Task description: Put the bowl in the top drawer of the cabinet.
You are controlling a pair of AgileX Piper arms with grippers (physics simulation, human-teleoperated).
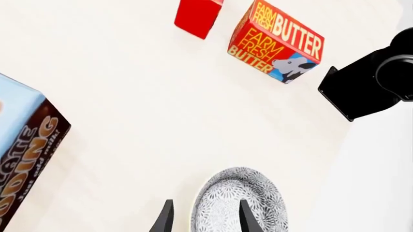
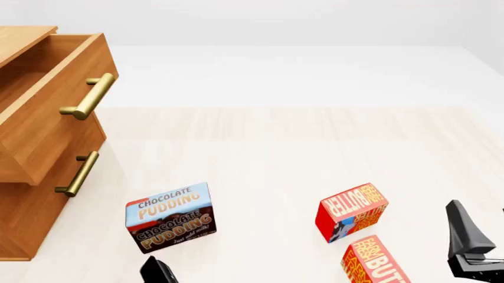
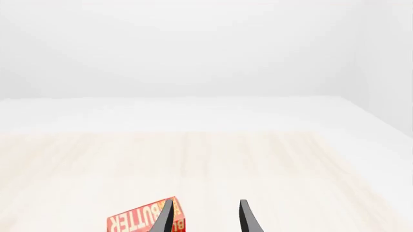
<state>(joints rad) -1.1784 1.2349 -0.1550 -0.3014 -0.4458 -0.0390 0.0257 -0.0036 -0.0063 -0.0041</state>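
The bowl (image 1: 248, 200), white with a grey floral pattern, lies on the pale table and shows only in the left wrist view. My left gripper (image 1: 205, 220) is open and straddles the bowl's rim, with one finger over the inside and one outside. The front view shows only a black tip of the left gripper (image 2: 157, 272) at the bottom edge. The cabinet (image 2: 23, 212) stands at the far left, and its top drawer (image 2: 55, 100) is pulled out. My right gripper (image 3: 205, 217) is open and empty, low at the right (image 2: 468, 244).
A chocolate pudding box (image 2: 169, 217) stands near the cabinet, close to the left gripper. Two red butter boxes (image 2: 352, 212) (image 2: 376, 262) stand right of centre, near the right gripper. The lower drawer's brass handle (image 2: 77, 174) sticks out. The right arm (image 1: 374, 77) shows in the left wrist view.
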